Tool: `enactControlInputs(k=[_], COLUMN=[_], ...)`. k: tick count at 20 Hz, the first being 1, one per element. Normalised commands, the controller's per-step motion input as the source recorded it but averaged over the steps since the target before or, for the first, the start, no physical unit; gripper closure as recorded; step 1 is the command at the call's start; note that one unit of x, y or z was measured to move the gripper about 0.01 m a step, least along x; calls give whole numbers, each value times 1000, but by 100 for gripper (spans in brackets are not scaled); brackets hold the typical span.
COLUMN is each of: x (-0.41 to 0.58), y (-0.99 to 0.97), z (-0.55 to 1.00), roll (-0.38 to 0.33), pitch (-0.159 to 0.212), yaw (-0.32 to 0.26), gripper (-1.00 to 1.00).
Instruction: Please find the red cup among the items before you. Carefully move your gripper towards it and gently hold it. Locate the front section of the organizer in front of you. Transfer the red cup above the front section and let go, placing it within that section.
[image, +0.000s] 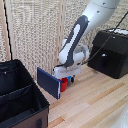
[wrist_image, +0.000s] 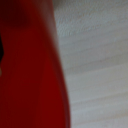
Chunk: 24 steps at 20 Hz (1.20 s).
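The red cup stands low over the wooden table, right under my gripper. The white hand has come down on it, and one blue fingertip shows beside the cup's rim. I cannot see whether the fingers press on the cup. In the wrist view the red cup fills half the picture, very close and blurred, and no fingers show. The black fabric organizer stands at the exterior view's lower left, its top open, with a divider across it. Its near compartment lies toward the picture's bottom.
A dark blue flat object leans between the cup and the organizer, close to the cup. A black boxy appliance stands at the exterior view's right. A wicker screen closes off the back. The wooden tabletop spreads in front.
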Motion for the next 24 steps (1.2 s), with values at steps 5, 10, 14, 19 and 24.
enactControlInputs(k=[5,10,14,19,24], x=[-13,-40,0,62,182], y=[0,0,-22,-142,-189], z=[-35,2,209,750,837], roll=[-6,-12,0,29,57], pitch=[0,-12,-11,110,110], yaw=[0,-2,0,29,96], gripper=[100,100,100,100,100])
